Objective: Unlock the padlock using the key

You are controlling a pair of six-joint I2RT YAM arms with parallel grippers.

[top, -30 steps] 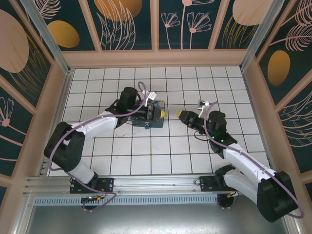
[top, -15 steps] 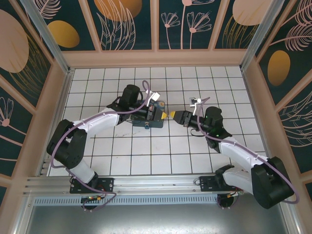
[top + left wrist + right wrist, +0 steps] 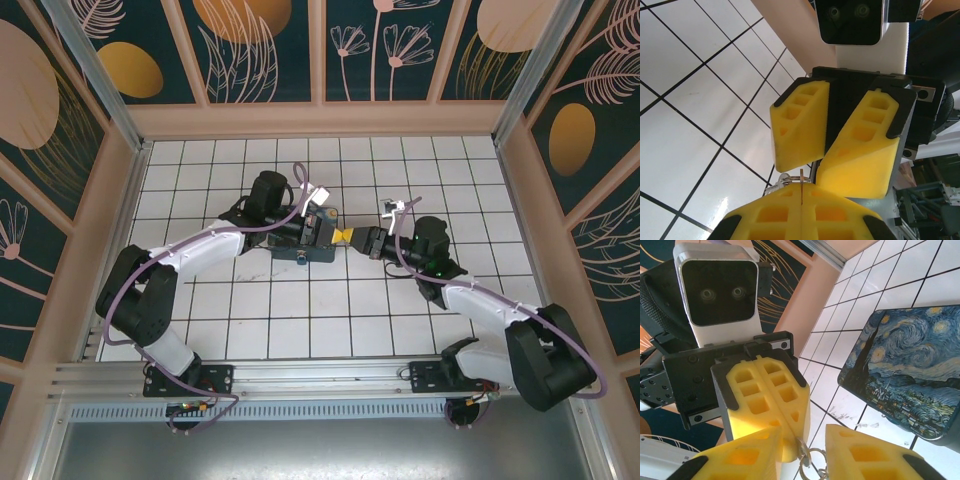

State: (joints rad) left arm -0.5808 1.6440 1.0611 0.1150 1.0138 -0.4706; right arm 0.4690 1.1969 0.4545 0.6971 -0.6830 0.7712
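My left gripper is shut on the key, a thin metal blade poking out between its yellow pads, with small wire rings looped through it. A small silvery piece hangs by the rings; I cannot tell whether it is the padlock. My right gripper is open, one finger on each side of the left gripper's tips and the key. From above, both grippers meet tip to tip just right of the printed box.
A Starry Night-printed box lies on the white tiled floor under the left wrist. Wooden walls ring the floor. Purple cables run along both arms.
The right arm has moved left across the tiles until its fingertips meet the left gripper's, and its jaws have narrowed. The left arm has barely moved.
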